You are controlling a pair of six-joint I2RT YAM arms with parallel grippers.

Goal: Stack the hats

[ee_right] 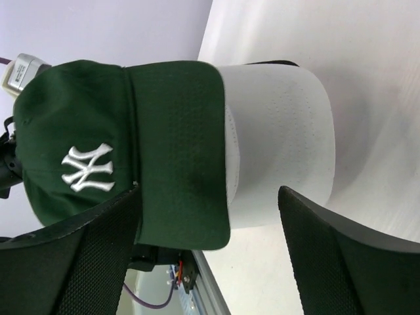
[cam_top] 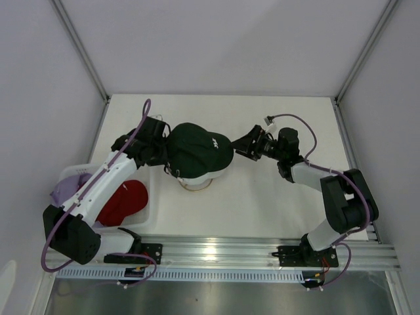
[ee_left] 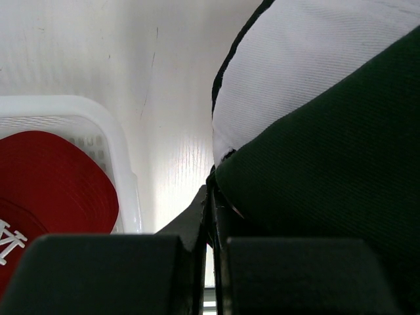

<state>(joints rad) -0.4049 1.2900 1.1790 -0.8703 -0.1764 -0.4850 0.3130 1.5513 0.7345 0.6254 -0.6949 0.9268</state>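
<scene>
Caps look light and soft: cloth crowns that dent and fold under a pinch, with stiffer curved brims. Best hold is likely the brim edge or the rear band, not the crown top. Cloth on cloth should grip ok, but one cap can drag the cap below it. Green cap (cam_top: 197, 147) is dark green with a white stitched NY logo on the front, and it sits on top of white cap (ee_right: 282, 144), whose plain brim pokes out past the green brim. The stack is between the two pincers. Left pincer (ee_left: 210, 197) is clenched, fingers nearly together, with the green cap's rear edge apparently caught between them; green cloth fills the space just to its right, white cloth beyond that. Right pincer (ee_right: 209, 197) is released, jaws spread wide; both brims are straight ahead of it and seem apart from either finger. Red cap (ee_left: 52, 177) with white lettering lies in white basket (ee_left: 79, 108), just left of the left pincer. Lavender cap (cam_top: 69, 187) is in the same basket, back along the left arm. Judgement: green cap is being settled on the stack, red and lavender not yet stacked. Risk: the stack shifts when the left pincer lets go.
</scene>
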